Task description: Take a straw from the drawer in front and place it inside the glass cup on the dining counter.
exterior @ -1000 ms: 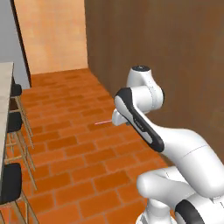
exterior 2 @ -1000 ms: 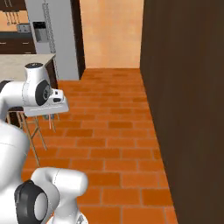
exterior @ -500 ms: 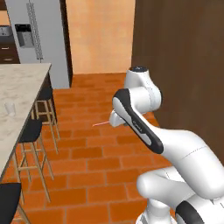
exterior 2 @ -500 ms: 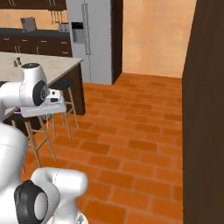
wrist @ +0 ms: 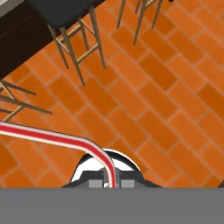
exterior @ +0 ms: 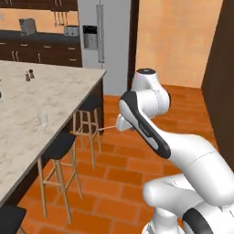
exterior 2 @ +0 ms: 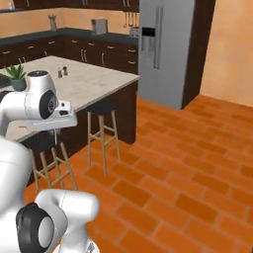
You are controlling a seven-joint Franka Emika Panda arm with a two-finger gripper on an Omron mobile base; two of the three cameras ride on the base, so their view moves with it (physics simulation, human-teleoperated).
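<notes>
The gripper [wrist: 111, 180] is clamped tight on the thin red-and-white striped bendy straw [wrist: 65, 141], which juts sideways out of it above the brick floor. The small clear glass cup [exterior: 42, 119] stands well off to the gripper's left on the beige marble tabletop [exterior: 59, 91], beyond the dark-seated wooden stools [exterior: 61, 145]. Good practice: clear the stools, turn the straw upright, then lower it centred over the rim.
</notes>
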